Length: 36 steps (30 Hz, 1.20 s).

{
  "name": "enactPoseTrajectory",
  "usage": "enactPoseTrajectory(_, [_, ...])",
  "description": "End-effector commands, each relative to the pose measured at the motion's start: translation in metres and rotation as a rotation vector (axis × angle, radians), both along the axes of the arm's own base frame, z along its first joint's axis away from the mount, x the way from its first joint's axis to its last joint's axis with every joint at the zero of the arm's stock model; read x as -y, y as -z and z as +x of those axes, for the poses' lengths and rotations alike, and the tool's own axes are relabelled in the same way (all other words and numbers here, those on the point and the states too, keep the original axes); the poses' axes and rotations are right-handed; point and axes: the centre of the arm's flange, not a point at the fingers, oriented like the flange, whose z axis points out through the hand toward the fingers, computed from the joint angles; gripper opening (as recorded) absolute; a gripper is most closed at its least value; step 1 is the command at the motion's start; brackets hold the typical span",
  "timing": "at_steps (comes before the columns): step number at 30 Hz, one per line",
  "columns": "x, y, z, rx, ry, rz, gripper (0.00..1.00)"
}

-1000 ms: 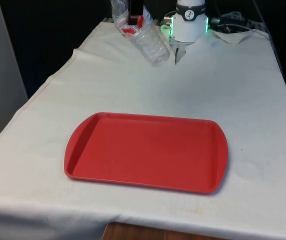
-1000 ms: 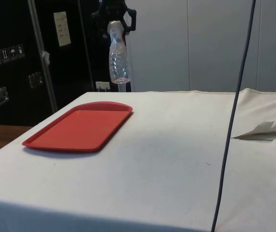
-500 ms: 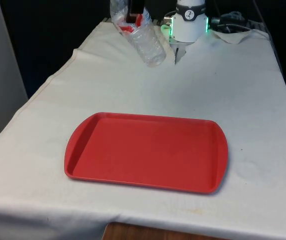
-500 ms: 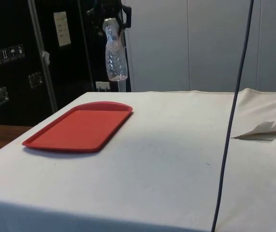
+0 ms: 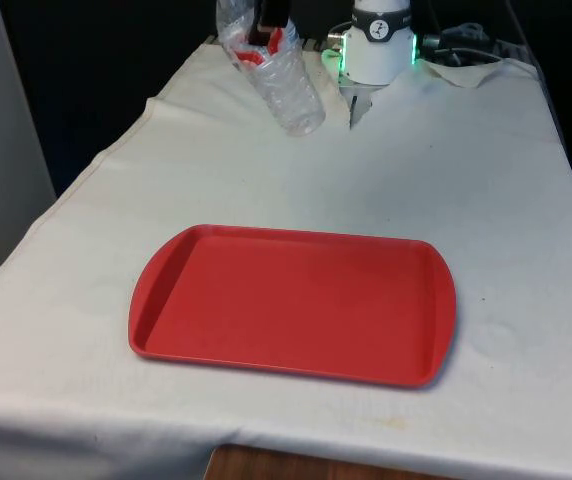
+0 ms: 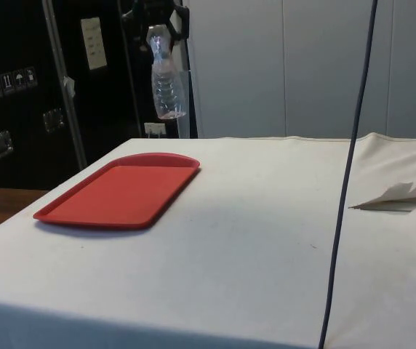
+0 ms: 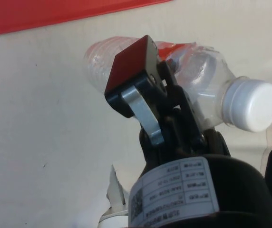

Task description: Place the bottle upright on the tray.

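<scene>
Red tray [image 5: 291, 303] lying flat on the white-clothed surface [image 5: 486, 180], toward the near end in the front view, long side across the picture, nothing on it. In the side view, same tray [image 6: 117, 190] at the left of the cloth, resting flat.

Above and beyond the tray's far edge, toward the front view's left of centre: clear plastic bottle [image 5: 276, 75], held in the air, well apart from the tray and off the cloth. Tilted in the front view, bottom end lower and leaning toward the front view's right; red label (crumpled) near the upper part. In the side view, bottle [image 6: 167, 76] hanging nearly upright, cap end up, base down, clear of the surface.

Pincer [image 5: 269, 22] closed on the bottle's upper part, near the label, at the top edge of the front view. In the side view, pincer [image 6: 157, 16] dark above the bottle's neck. In the wrist view, one black finger [image 7: 135, 80] pressed across the bottle [image 7: 198, 90], white cap [image 7: 252, 104] sticking out to one side, red tray edge [image 7: 41, 14] beyond.

Further right in the side view: a dark cable [image 6: 346, 182] hanging down across the cloth.
</scene>
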Motion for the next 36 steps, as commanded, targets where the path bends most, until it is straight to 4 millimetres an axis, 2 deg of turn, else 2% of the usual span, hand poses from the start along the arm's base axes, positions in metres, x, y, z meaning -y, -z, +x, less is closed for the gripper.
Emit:
enactPoseTrajectory(1, [0.0, 0.0, 0.001, 0.0, -0.003, -0.004, 0.0])
enactPoseTrajectory(36, [-0.017, -0.004, 0.025, 0.1, -0.094, -0.084, 0.0])
